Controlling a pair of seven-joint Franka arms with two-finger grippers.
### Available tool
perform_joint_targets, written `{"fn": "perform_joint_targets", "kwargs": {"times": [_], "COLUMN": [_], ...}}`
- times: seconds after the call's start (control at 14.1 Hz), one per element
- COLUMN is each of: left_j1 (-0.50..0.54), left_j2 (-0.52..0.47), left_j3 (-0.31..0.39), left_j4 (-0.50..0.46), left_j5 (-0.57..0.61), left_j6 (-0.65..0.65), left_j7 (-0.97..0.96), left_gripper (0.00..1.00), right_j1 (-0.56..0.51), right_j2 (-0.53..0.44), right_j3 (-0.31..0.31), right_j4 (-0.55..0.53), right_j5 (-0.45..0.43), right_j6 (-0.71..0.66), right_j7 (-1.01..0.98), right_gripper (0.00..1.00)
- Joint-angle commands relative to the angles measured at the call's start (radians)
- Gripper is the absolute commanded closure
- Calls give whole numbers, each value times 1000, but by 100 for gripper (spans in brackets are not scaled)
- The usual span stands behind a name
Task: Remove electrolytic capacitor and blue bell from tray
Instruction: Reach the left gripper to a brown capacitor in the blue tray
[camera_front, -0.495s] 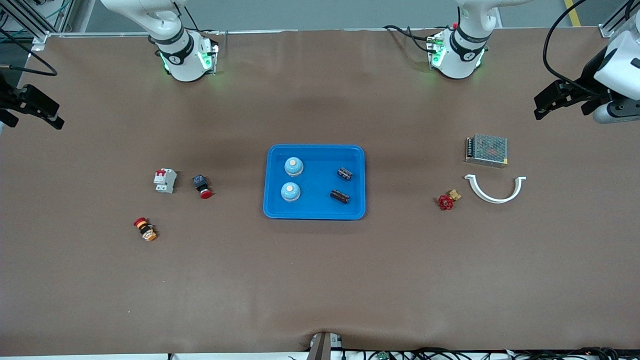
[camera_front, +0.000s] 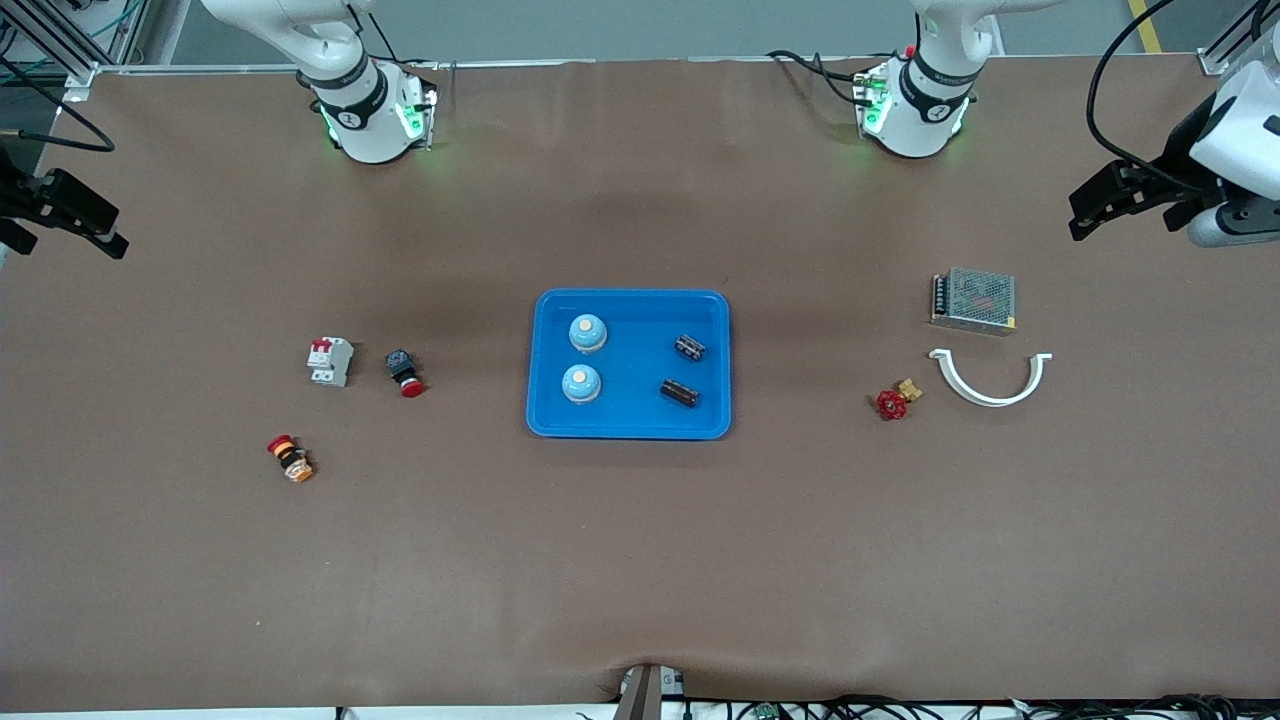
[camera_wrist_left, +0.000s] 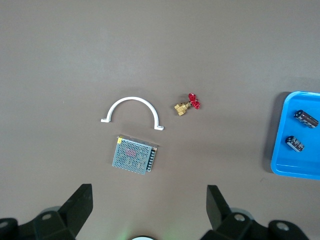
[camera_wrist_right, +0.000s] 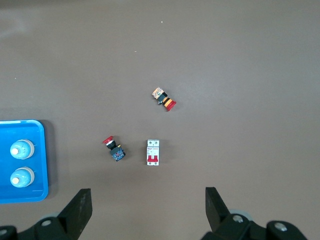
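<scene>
A blue tray (camera_front: 632, 345) lies at the table's middle. In it sit two light-blue bells (camera_front: 588, 333) (camera_front: 581, 383) toward the right arm's end and two dark capacitors (camera_front: 689, 348) (camera_front: 680, 393) toward the left arm's end. My left gripper (camera_front: 1088, 208) is open and empty, up over the table's edge at its own end; its wrist view (camera_wrist_left: 148, 202) shows the capacitors (camera_wrist_left: 306, 118) (camera_wrist_left: 295, 143). My right gripper (camera_front: 100, 228) is open and empty, up at the right arm's end; its wrist view (camera_wrist_right: 147, 202) shows the bells (camera_wrist_right: 22, 149) (camera_wrist_right: 21, 176).
At the left arm's end lie a metal power supply (camera_front: 973, 300), a white curved clip (camera_front: 990, 380) and a red-handled brass valve (camera_front: 893, 402). At the right arm's end lie a white circuit breaker (camera_front: 330, 361), a red push button (camera_front: 405, 373) and a yellow-red button (camera_front: 290, 458).
</scene>
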Motion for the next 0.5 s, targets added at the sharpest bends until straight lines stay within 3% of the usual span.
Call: {"fn": "perform_joint_targets", "kwargs": {"times": [0.0,0.21,0.42], "left_j1": [2,0,-33], "left_j2": [21,30,41], "left_j3": [-6,-10,-50], "left_j4": [-2,-53,-128], "left_j5": [17,3,-20], "left_j6": [-17,-8,60], "left_j7": [11,-21,-189], "left_gripper": [0,0,0], "right_j1": [-8,-12,-10], "right_j2": [13,13,13], "right_j3": [4,4,4], "right_j4": [30,30,30], "right_j5": [10,10,10], "right_j6": [-12,-10,-10], "right_j7": [-10,-10,-10], "right_gripper": [0,0,0]}}
